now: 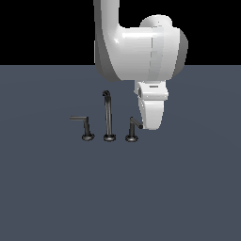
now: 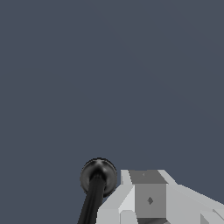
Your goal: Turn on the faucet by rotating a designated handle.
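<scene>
The faucet stands on the dark floor as three pieces. Its tall hooked spout (image 1: 108, 116) is in the middle. The twin handle (image 1: 86, 128) stands toward the exterior view's left, its bar jutting leftward. The handle (image 1: 132, 130) stands toward the exterior view's right, its thin bar pointing at my gripper (image 1: 149, 124). The gripper hangs right beside the bar's end, partly hiding it. In the wrist view the handle (image 2: 98, 177) shows as a round base with its dark bar running past one finger (image 2: 148, 194). I cannot tell whether the jaws are open or shut.
The white arm (image 1: 136, 47) reaches down from above the faucet. The flat dark grey floor (image 1: 120, 197) stretches all around, with a black background above its far edge.
</scene>
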Controlling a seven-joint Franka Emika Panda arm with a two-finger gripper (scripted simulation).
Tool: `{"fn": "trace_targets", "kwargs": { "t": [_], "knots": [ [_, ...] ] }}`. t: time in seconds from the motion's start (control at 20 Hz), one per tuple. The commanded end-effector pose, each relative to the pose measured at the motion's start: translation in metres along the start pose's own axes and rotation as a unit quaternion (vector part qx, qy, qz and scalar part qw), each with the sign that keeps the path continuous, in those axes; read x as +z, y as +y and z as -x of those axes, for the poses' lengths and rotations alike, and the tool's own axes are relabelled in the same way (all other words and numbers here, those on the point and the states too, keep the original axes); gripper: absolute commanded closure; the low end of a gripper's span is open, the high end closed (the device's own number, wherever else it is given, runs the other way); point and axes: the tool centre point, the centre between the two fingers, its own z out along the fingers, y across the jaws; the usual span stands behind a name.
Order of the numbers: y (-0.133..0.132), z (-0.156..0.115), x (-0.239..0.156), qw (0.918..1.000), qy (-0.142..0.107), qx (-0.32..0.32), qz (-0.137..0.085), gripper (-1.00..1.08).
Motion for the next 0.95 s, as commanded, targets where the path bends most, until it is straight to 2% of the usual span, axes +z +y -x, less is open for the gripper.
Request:
{"fn": "trace_targets", "kwargs": {
  "t": [0.0, 0.25, 0.3, 0.35, 0.85, 0.9],
  "knots": [
    [0.007, 0.018, 0.000, 1.0000, -0.002, -0.007, 0.002, 1.08],
    [0.020, 0.038, -0.001, 1.0000, -0.002, -0.009, 0.004, 1.08],
    [0.020, 0.038, -0.001, 1.0000, -0.002, -0.009, 0.004, 1.08],
    [0.017, 0.019, 0.000, 1.0000, 0.001, 0.005, 0.002, 1.08],
    [0.006, 0.084, -0.001, 0.9999, -0.002, -0.009, 0.004, 1.08],
    [0.006, 0.084, -0.001, 0.9999, -0.002, -0.009, 0.004, 1.08]
  ]
}}
